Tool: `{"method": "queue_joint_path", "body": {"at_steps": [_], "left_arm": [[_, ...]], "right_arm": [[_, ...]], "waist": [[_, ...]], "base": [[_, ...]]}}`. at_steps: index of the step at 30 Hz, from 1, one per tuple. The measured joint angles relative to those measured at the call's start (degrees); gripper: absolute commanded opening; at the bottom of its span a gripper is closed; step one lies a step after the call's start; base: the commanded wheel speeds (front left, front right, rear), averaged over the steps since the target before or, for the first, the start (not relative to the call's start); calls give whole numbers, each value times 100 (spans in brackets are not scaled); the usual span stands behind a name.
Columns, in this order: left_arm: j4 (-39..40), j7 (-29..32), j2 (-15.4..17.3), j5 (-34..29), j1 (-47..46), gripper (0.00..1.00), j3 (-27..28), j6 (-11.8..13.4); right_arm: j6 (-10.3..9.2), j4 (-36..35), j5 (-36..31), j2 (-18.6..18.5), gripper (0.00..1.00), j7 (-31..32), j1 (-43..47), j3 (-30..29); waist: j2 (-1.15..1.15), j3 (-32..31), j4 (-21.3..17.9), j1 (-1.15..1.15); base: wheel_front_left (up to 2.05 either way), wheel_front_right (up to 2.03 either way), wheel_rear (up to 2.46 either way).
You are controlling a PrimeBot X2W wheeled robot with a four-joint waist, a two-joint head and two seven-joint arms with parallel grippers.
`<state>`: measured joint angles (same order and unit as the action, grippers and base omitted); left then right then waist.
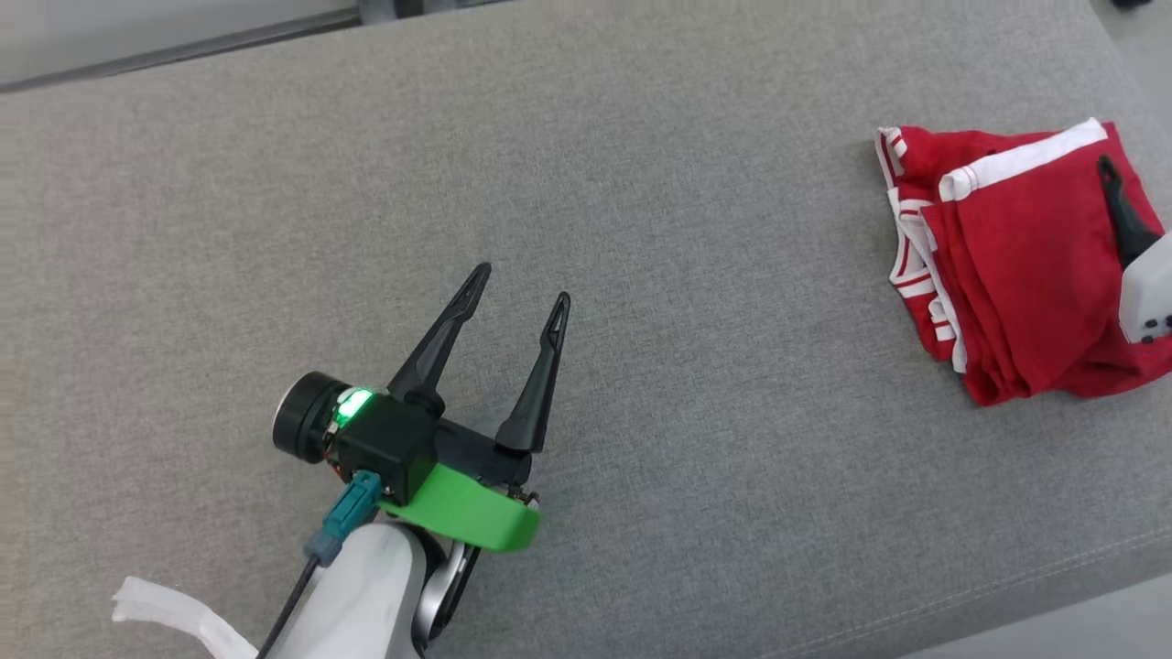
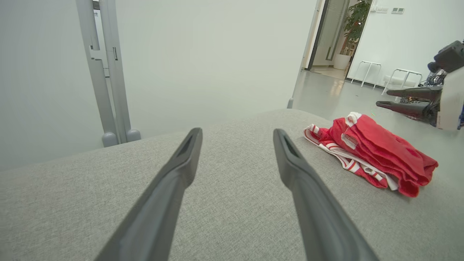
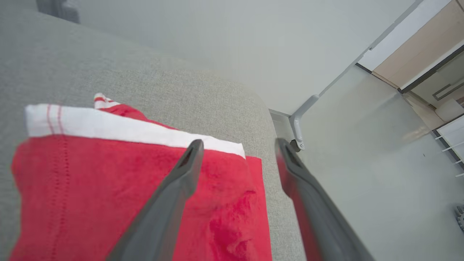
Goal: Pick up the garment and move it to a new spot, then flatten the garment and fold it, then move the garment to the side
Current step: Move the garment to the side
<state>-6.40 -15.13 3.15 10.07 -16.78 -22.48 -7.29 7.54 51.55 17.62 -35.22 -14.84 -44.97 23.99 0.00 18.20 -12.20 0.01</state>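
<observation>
Upholstery in a grey weave covers the surface (image 1: 641,183), and the garment (image 1: 1016,265) lies on it toward the right edge in the head view, well apart from the left pincer (image 1: 520,286). The garment is red with white bands (image 1: 1025,160) along its hems. It is folded into a compact, layered bundle, with striped edges showing at the side nearer the middle of the surface. The left pincer hovers over bare upholstery at the lower left, with a green bracket (image 1: 467,513) at its wrist. Its two dark fingers are spread wide and grip nothing, and its own wrist view shows the same gap, with the garment (image 2: 377,152) off to one side. The right pincer (image 3: 239,143) hangs above the garment's outer part near the rounded corner of the surface, with pale floor (image 3: 362,163) beyond. Its fingers stand apart with nothing between them, one over red cloth (image 3: 90,188) and the other past the cloth's edge. In the head view, one finger (image 1: 1122,215) of this pincer shows against the garment. The left wrist view shows the right pincer raised clear of the bundle.
</observation>
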Motion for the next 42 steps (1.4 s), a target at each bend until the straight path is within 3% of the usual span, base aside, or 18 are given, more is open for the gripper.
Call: {"method": "queue_joint_path", "body": {"at_steps": [4,7,14,22,29,42], "left_arm": [[51,0,-18,66,210,100,133,77],[110,0,-24,236,432,100,301,153],[210,0,-26,375,803,100,608,255],[220,0,-26,337,1121,100,835,375],[64,0,-26,287,1309,100,766,416],[-19,0,-26,283,1380,100,782,532]], "right_arm": [[0,-662,91,41,100,-16,170,-241],[0,-1600,116,237,100,-21,705,-667],[-1,-3177,159,1065,100,-22,1953,-1668],[-1,-4499,-394,2224,100,-22,3242,-2343],[-1,-4970,-722,3022,100,-21,4038,-2613],[-1,-5070,-854,3223,100,-21,4225,-2463]], "waist": [[0,-331,101,0],[0,-628,280,-1],[0,-1034,692,-1],[0,-1390,1179,-1],[0,-1593,1514,-1],[0,-1617,1619,-1]], "base": [[0,0,0],[0,0,0],[0,0,0],[0,0,0],[0,0,0],[0,0,0]]}}
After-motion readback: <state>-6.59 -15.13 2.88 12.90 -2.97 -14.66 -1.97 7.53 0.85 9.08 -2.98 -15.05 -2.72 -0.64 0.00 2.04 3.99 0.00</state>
